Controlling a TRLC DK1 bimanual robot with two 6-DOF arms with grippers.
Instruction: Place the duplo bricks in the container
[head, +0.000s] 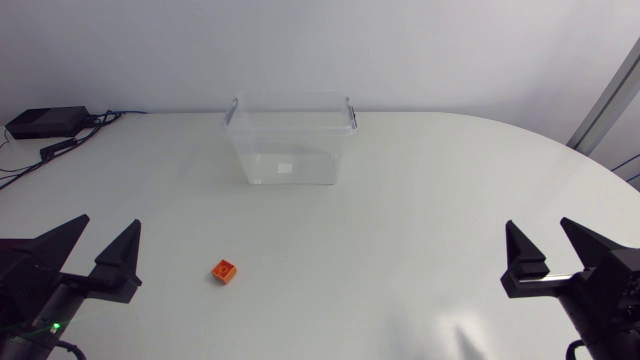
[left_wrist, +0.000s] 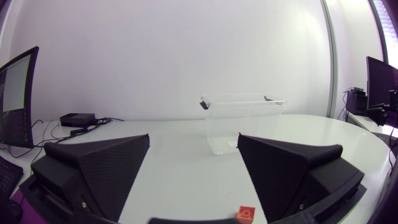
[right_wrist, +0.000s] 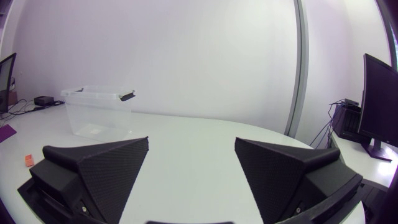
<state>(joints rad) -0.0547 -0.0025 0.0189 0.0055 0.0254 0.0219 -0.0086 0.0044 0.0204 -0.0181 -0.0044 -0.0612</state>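
- My left claw (head: 108, 224) sits at the near left of the table (head: 420, 210), fingers spread wide with nothing between them.
- My right claw (head: 538, 226) is at the near right, also wide open and empty, well apart from everything else.
- I can see only one duplo brick (head: 226, 270), small and orange. It lies flat on the table just right of my left claw and a little nearer to me than its tips.
- The clear container (head: 290, 150) stands upright at the far middle, open on top, well apart from the brick. It looks empty, though I cannot be sure of the pale patch on its floor.
- The brick is low and small against my broad wedge fingers. If I come down off-centre, I judge one finger would hit it first and skid it away.
- It sits turned at an angle, so a grip across its corners could let it twist out.
- The see-through walls are hard to judge, so a low carry could knock the rim and shove the light box.
- If I let go short of the rim, the brick falls outside.
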